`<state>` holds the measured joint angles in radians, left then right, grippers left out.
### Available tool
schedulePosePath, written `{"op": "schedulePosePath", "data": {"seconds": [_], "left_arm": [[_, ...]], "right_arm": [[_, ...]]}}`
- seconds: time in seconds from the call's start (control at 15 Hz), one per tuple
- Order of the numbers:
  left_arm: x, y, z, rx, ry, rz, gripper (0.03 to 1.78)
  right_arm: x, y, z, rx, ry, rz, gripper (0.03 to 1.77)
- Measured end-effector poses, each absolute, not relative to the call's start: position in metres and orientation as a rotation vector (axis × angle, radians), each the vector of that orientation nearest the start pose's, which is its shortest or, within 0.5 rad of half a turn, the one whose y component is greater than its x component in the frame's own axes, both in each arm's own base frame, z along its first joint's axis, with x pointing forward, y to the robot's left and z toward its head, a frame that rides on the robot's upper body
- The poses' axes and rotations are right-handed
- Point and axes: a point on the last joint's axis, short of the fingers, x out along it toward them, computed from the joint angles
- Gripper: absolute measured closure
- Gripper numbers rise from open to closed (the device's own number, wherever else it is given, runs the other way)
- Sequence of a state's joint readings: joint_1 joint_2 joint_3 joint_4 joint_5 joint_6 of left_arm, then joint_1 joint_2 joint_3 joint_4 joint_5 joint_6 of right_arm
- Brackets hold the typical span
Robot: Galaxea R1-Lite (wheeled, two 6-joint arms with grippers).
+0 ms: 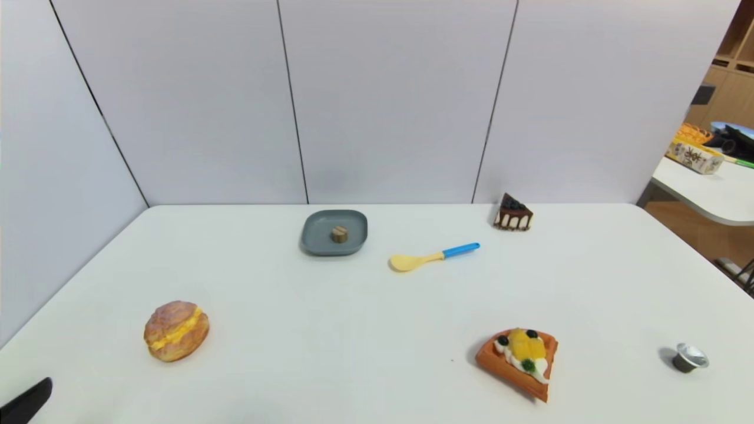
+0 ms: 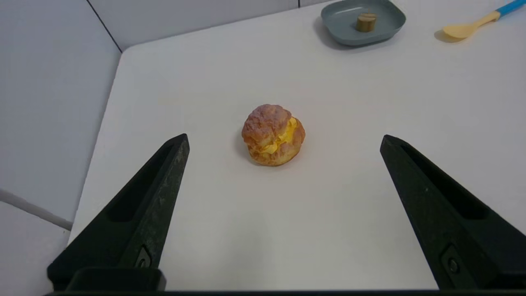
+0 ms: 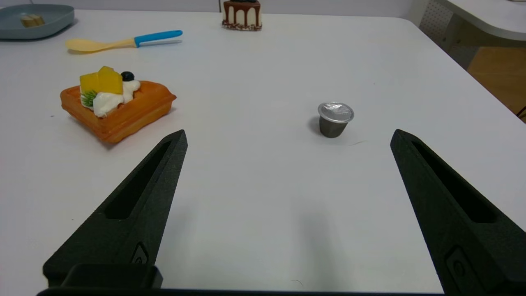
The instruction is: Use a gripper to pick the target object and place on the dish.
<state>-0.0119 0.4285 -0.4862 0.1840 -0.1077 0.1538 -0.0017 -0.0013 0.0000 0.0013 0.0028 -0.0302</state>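
The tiny tan-brown cork-like cylinder point(image 1: 339, 234) stands upright inside the grey-blue square dish point(image 1: 320, 238) at the back middle of the table; both also show in the left wrist view, cylinder point(image 2: 365, 22) on dish point(image 2: 341, 20). My left gripper point(image 2: 284, 142) hangs open near the table's front left corner, well short of the dish, with nothing between its fingers; only a black tip point(image 1: 26, 403) of it shows in the head view. My right gripper point(image 3: 289, 137) is open and empty over the front right of the table.
A cream puff point(image 1: 176, 330) lies front left, a fruit-topped waffle point(image 1: 518, 360) front right, a silver-rimmed dark capsule cup point(image 1: 687, 357) far right. A yellow spoon with blue handle point(image 1: 433, 257) lies right of the dish. A chocolate cake slice point(image 1: 512, 213) stands at the back.
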Motion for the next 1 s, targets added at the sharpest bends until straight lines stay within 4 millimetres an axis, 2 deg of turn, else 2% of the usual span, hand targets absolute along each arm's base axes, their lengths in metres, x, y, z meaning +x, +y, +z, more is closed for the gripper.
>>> {"op": "schedulePosePath", "data": {"seconds": [0.13, 0.27, 0.6, 1.0], "left_arm": [[-0.022, -0.002, 0.172, 0.158, 0.036, -0.115, 0.13], [-0.032, -0.002, 0.141, 0.158, 0.002, -0.106, 0.12], [-0.024, -0.001, 0.085, 0.13, -0.023, -0.056, 0.12], [-0.023, -0.001, 0.075, 0.097, -0.002, -0.045, 0.12]], "right_arm": [[-0.023, 0.0, 0.075, -0.03, 0.001, 0.001, 0.09], [-0.023, 0.0, 0.075, -0.03, 0.001, 0.001, 0.09], [-0.023, 0.0, 0.075, -0.03, 0.001, 0.001, 0.09], [-0.023, 0.0, 0.075, -0.03, 0.001, 0.001, 0.09]]}}
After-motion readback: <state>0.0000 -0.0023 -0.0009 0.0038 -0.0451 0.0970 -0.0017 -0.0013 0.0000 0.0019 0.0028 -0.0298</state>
